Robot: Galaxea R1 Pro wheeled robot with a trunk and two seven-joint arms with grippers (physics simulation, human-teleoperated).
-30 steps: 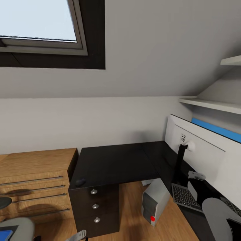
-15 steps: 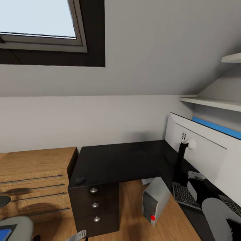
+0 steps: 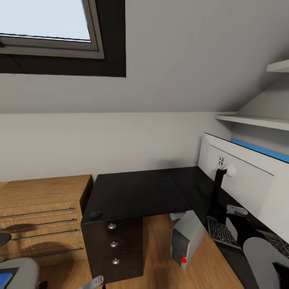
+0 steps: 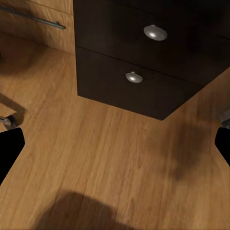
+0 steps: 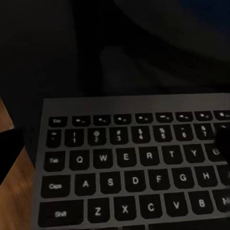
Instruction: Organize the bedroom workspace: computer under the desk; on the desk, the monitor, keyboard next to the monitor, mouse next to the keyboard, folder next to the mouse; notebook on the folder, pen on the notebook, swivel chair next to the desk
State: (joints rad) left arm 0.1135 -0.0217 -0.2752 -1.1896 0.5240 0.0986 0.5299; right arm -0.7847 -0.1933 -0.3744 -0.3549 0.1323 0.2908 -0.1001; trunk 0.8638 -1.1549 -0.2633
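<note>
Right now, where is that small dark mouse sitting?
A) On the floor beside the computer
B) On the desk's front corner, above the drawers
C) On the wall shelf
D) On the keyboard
B: the mouse rests on the black desk at its front corner, directly above the drawers, apart from the keyboard and the computer.

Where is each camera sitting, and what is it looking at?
Head view: on the robot's head, looking down at the black desk, monitor, computer and mouse; its right arm shows.
Left wrist view: on the left arm, facing the floor and desk drawers; dark pincer tips at both edges.
Right wrist view: on the right arm, close above the keyboard.
Shared: head and right wrist views both see the keyboard; head and left wrist views both see the drawers.
</note>
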